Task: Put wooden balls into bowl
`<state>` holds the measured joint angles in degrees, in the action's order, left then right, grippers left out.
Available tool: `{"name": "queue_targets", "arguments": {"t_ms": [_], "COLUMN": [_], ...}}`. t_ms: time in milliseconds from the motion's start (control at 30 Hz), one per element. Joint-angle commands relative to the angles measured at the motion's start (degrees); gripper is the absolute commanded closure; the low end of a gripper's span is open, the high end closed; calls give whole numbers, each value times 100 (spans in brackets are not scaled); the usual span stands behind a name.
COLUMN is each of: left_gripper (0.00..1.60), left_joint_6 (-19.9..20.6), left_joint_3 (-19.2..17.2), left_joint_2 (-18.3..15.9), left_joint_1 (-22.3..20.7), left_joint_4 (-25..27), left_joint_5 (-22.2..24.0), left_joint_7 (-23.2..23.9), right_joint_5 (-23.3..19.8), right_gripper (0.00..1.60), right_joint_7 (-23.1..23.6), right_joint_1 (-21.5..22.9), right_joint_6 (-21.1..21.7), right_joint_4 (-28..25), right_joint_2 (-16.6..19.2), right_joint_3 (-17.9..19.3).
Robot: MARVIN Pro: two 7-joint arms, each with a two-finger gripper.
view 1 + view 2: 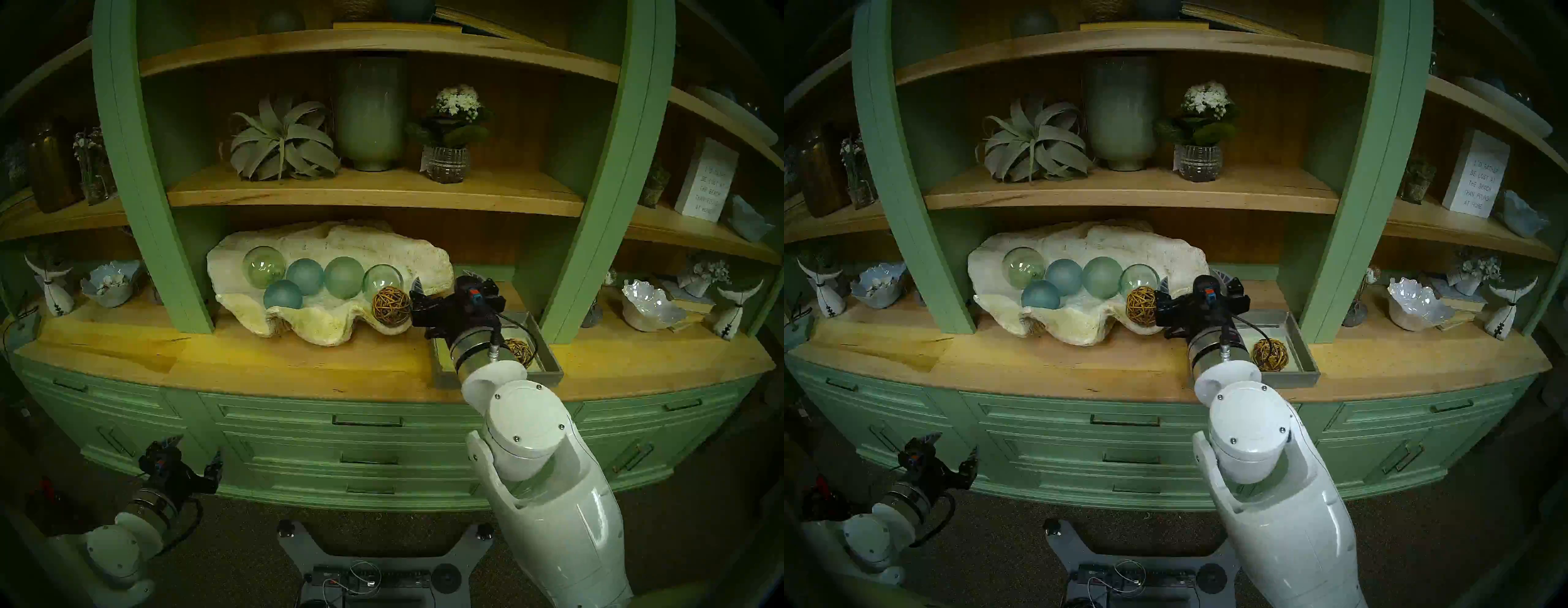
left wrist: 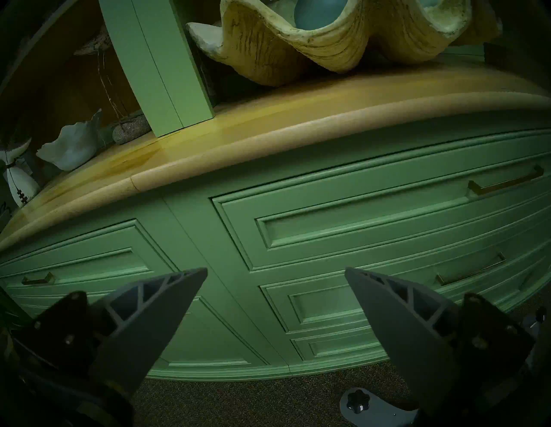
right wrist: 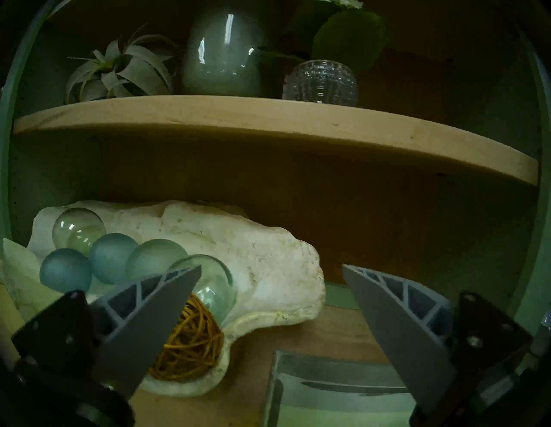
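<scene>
One wooden ball of woven brown rattan lies inside the right end of the big cream clam shell bowl, against a clear glass ball. My right gripper is open and empty just right of that ball; in the right wrist view its left finger overlaps the ball. The second wooden ball lies in the grey tray, partly hidden by my right wrist. My left gripper is open and empty, low in front of the drawers.
Several green and blue glass balls fill the shell. A wooden shelf hangs close above it. Green posts flank the bay. A small white ruffled bowl stands at the far right.
</scene>
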<state>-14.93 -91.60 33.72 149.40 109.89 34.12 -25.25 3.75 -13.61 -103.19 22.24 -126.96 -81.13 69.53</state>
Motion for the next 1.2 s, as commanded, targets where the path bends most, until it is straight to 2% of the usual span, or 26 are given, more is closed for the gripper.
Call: {"name": "queue_targets", "arguments": {"t_ms": [0, 200, 233, 300, 333, 667, 800, 1167], "left_gripper": [0, 0, 0, 0, 0, 0, 0, 0], "left_joint_6": [-73, -79, -77, -82, -81, -92, -93, -84], "left_joint_3": [-65, -67, -66, -68, -68, -73, -73, -66], "left_joint_2": [-5, -6, -7, -7, -7, -9, -10, -11], "left_joint_1": [-17, -13, -14, -11, -11, -4, -3, -11], "left_joint_4": [63, 64, 64, 65, 65, 66, 66, 64], "left_joint_5": [-11, -11, -11, -11, -11, -11, -10, -9], "left_joint_7": [-2, -3, -3, -2, -2, -1, -1, -5], "right_joint_5": [-11, -35, 72, 63, 25, -253, -374, -673], "right_gripper": [0, 0, 0, 0, 0, 0, 0, 0], "right_joint_7": [-179, -375, -554, -539, -631, -638, -594, -523], "right_joint_1": [-697, -1170, -1235, -1364, -1434, -1880, -1828, -1120], "right_joint_6": [-23, 94, 173, 136, 275, 62, 3, 145], "right_joint_4": [-669, -1000, -1027, -1084, -1053, -924, -815, -128], "right_joint_2": [204, 351, 297, 300, 220, 231, 261, 234], "right_joint_3": [288, 502, 552, 622, 711, 1111, 1247, 1606]}}
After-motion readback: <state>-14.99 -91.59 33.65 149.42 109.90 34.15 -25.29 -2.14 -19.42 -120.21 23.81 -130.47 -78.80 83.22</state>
